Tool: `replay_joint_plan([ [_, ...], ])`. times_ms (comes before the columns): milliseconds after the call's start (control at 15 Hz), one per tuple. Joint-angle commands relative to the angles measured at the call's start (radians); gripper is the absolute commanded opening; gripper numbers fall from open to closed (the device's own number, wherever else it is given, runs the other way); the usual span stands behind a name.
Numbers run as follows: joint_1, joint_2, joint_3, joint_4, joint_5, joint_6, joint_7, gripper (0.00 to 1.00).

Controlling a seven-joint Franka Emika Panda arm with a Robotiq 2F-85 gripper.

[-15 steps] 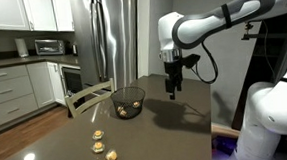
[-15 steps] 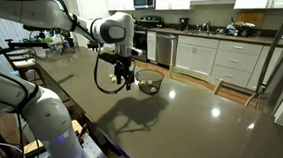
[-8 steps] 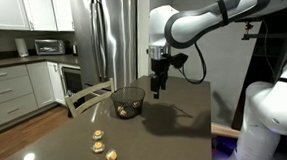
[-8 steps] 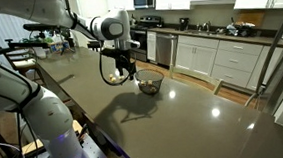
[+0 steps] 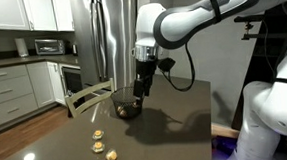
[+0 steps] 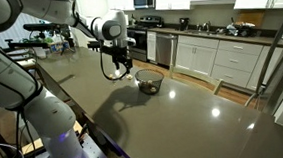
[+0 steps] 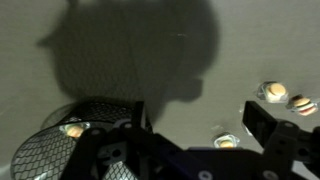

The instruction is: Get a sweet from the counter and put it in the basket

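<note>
The pincer (image 5: 141,90) is held above the tabletop (image 5: 182,128), close beside the basket (image 5: 128,104), which stands near the tabletop's edge facing the refrigerator (image 5: 111,37). In the wrist view the jaws are seen spread, with nothing between them. The sweet (image 5: 99,136) closest to the basket lies on the bare tabletop among the other sweets (image 5: 112,154). It is apart from the basket, towards the edge nearest that camera.

The light wire basket could be clipped by the pincer or wrist if a low path is taken past it, and so be slid or tipped towards the edge. The tiny wrapped sweet could be pushed along the glossy surface, or squeezed out sideways, if the jaws are lowered off-centre. Because the sweets lie close together, a neighbour could be scattered or caught as well.

In every view a gold piece (image 7: 73,130) is shown already inside the mesh. The pincer's height above the tabletop is given in the exterior views. In an exterior view the basket (image 6: 149,81) is shown clearly apart from the pincer (image 6: 124,68), and the loose sweets can be made out in the other.
</note>
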Motion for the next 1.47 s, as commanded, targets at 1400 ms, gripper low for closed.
replay_joint_plan([
  [1400, 0.149, 0.261, 0.203, 0.106, -0.056, 0.062, -0.109, 1.00],
])
